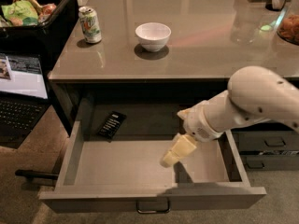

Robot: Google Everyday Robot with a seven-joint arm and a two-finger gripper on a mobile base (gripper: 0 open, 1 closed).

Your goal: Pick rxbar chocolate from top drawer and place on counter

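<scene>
1. Drawer [140, 197] first: you see it pulled wide open beneath the counter [201, 45], with its metal handle [153, 206] on the front wall.
2. Your gripper [174, 153] hangs inside the drawer, over the right half of its floor. It tilts down and toward the drawer's left side.
3. Your white arm [252, 101] reaches in from the drawer's right, crossing above its right wall.
4. The gripper is open.
5. Your chocolate bar [111, 125] lies flat on the drawer floor in the back left part, near the left wall, turned at a slant and well apart from the gripper.
6. Above the drawer, on the counter, a white bowl [153, 35] stands over the drawer's middle. A green-and-white can [89, 24] stands upright over its left end.
7. Left of the drawer you have an open laptop [21, 92].
</scene>
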